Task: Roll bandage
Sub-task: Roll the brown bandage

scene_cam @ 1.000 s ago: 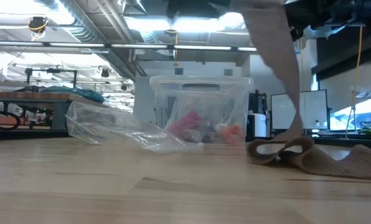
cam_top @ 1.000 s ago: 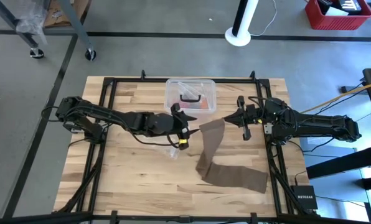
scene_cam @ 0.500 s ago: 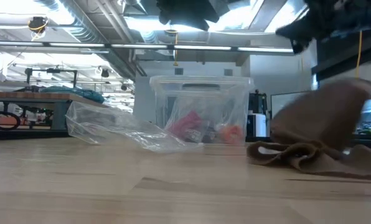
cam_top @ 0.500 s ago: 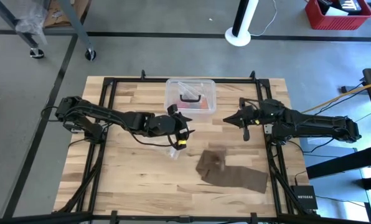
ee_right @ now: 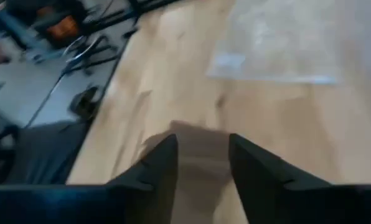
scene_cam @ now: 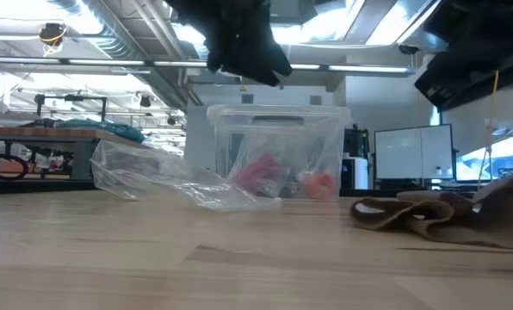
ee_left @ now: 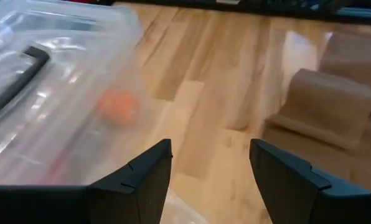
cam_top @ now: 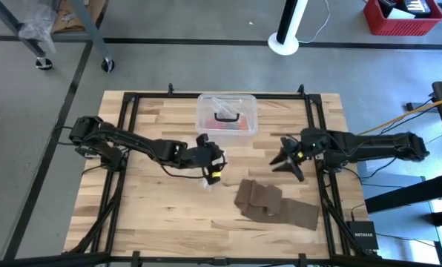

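Two arms, one bandage, one clear box, one plastic bag. The left gripper [cam_top: 219, 157] hangs released, fingers apart and empty, above the thin plastic bag [scene_cam: 157, 179] in front of the clear box [cam_top: 227, 113]. The single bandage [cam_top: 271, 207] lies crumpled in loose folds on the table [cam_top: 154, 215], right of centre. The right gripper [cam_top: 284, 159], fingers spread and empty, hovers just beyond the bandage.

Bare wood between both tools — clear box [cam_top: 227, 113] and plastic bag [scene_cam: 162, 176] beyond it.
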